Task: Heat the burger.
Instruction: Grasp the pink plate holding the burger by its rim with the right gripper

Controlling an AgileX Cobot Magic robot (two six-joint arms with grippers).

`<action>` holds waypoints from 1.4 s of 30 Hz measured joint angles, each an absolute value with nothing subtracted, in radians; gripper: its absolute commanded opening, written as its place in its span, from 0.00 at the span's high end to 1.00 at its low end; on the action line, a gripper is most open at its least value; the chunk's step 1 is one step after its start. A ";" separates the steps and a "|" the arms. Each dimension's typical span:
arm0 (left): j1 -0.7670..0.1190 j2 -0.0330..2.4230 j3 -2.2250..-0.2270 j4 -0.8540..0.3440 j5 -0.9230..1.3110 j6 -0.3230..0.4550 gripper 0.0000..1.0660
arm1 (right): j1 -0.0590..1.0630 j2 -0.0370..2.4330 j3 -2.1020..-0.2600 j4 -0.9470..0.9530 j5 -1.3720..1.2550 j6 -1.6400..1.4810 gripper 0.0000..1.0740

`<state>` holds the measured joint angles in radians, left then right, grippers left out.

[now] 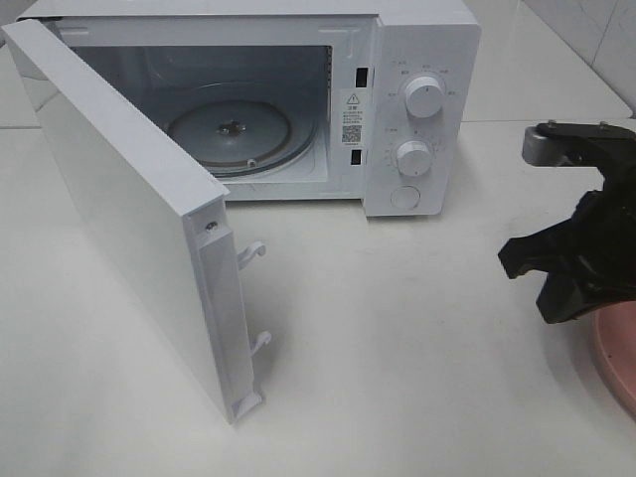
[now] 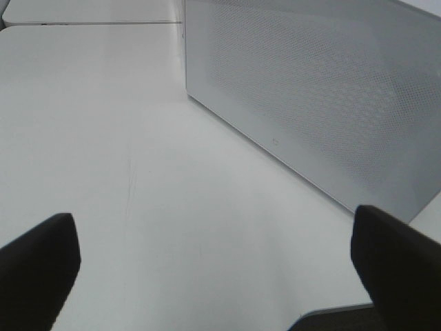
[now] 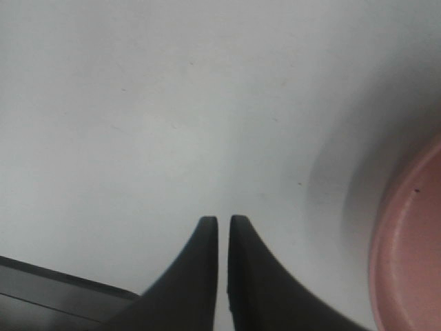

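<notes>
The burger is out of view in all frames. The white microwave stands at the back with its door swung wide open to the left; the glass turntable inside is bare. My right gripper is shut on nothing, pointing down at the white table just beside the rim of a round pink plate. In the high view the right arm hangs over that plate at the right edge. My left gripper is open and empty, high over the table, facing the door's outer face.
The open door juts far out over the table towards the front left, with two latch hooks on its free edge. Two control knobs sit on the microwave's right panel. The table is white; a tiled wall stands at the back right.
</notes>
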<state>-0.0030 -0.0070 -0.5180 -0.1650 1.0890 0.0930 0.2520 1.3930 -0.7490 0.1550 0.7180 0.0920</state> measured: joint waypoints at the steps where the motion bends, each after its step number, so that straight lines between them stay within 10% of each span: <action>1: -0.003 -0.007 -0.518 -0.165 1.089 0.093 0.06 | 0.223 1.392 -0.749 0.135 0.732 0.102 0.80; 7: -0.003 -0.007 -0.518 -0.165 1.089 0.093 0.06 | 0.168 1.391 -0.749 0.073 0.739 0.122 0.53; 9: -0.003 -0.007 -0.518 -0.165 1.089 0.093 0.06 | 0.162 1.391 -0.749 0.025 0.739 0.123 0.15; 11: -0.003 -0.007 -0.518 -0.165 1.089 0.093 0.06 | 0.160 1.391 -0.749 -0.011 0.739 0.133 0.04; 42: -0.003 -0.007 -0.518 -0.165 1.089 0.093 0.06 | 0.091 1.639 -0.749 -0.124 0.627 0.217 0.13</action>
<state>-0.0030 -0.0070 -0.5180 -0.1650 1.0890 0.0930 0.0910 1.6390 -0.7490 -0.1240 0.6270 0.2170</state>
